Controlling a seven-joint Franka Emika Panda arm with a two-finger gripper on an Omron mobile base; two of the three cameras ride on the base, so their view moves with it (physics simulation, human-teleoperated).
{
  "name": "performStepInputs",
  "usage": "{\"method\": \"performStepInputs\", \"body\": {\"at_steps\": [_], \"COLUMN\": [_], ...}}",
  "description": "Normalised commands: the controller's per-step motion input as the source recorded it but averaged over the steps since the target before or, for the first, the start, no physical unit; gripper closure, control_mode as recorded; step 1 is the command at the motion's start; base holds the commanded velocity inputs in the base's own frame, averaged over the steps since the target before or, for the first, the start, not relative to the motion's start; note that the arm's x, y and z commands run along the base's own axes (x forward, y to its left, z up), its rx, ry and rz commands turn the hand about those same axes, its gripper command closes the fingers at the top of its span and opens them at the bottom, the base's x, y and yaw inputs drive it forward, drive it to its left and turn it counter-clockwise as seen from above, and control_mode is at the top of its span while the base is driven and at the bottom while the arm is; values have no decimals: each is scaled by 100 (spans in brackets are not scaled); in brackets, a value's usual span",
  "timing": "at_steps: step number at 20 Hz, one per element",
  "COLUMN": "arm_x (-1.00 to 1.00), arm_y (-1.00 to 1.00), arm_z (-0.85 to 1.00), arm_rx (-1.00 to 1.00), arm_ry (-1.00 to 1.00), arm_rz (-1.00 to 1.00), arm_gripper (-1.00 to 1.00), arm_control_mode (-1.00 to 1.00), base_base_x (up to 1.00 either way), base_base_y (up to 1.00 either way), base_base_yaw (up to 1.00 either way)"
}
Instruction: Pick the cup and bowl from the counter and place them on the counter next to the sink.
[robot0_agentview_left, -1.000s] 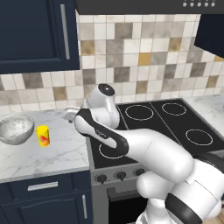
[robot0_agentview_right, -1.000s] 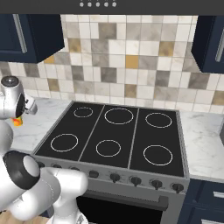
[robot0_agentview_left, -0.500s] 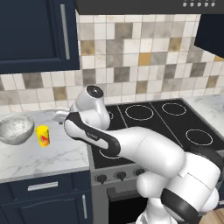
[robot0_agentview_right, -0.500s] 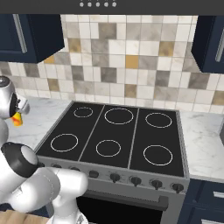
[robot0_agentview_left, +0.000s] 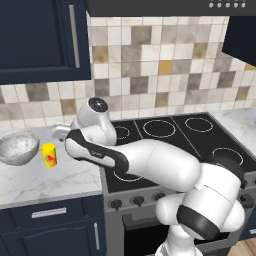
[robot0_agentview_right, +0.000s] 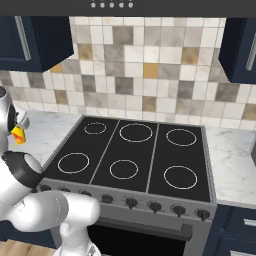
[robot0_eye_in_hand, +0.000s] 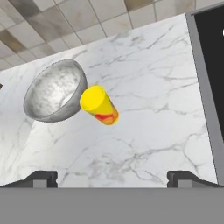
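The cup is a small yellow tumbler with a red-orange mark. It stands on the white marble counter, close beside the grey speckled bowl. My gripper hovers above the counter a little short of the cup. It is open wide with nothing between its fingertips. From the left base, the bowl and cup sit left of the stove, and the gripper hangs just right of and behind the cup. A sliver of the cup peeks out beside the arm. The sink is out of view.
A black stove top borders the counter on the right, and its grey edge shows in the hand view. A tiled wall and a navy upper cabinet stand behind. More marble counter lies right of the stove.
The arm has swung left from over the stove edge toward the cup and bowl. The jaws stay open, and the cup and bowl have not moved.
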Motion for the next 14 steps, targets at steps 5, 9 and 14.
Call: {"method": "performStepInputs", "body": {"at_steps": [5,9,14], "arm_x": [22,19,20], "arm_y": [4,0,0], "arm_z": [-1,-8,-15], "arm_rx": [0,0,0], "arm_ry": [0,0,0], "arm_rz": [0,0,0], "arm_gripper": [-100,-100,-100], "arm_control_mode": [-100,-100,-100], "base_base_x": [0,0,0], "base_base_y": [0,0,0], "base_base_yaw": [0,0,0]}}
